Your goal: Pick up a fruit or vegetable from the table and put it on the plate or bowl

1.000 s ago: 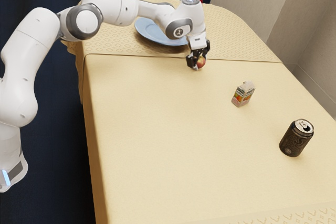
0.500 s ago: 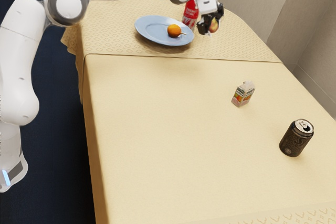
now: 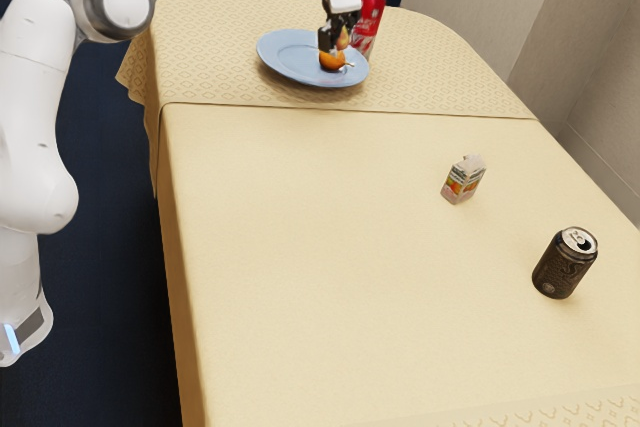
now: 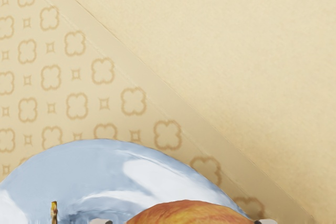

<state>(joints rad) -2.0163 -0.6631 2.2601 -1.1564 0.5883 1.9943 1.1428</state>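
Over patterned cream cloth (image 3: 220, 37), the hand (image 3: 335, 42) clamps a round reddish fruit (image 4: 184, 213) above a glossy blue plate (image 3: 285, 52).

Fruit (image 4: 186, 212): cut off by wrist view's lower edge. Plate (image 4: 105, 177): cut off likewise. Red bottle (image 3: 371, 15): partly behind gripper (image 3: 334, 47). Carton (image 3: 463, 179): label too small to read.
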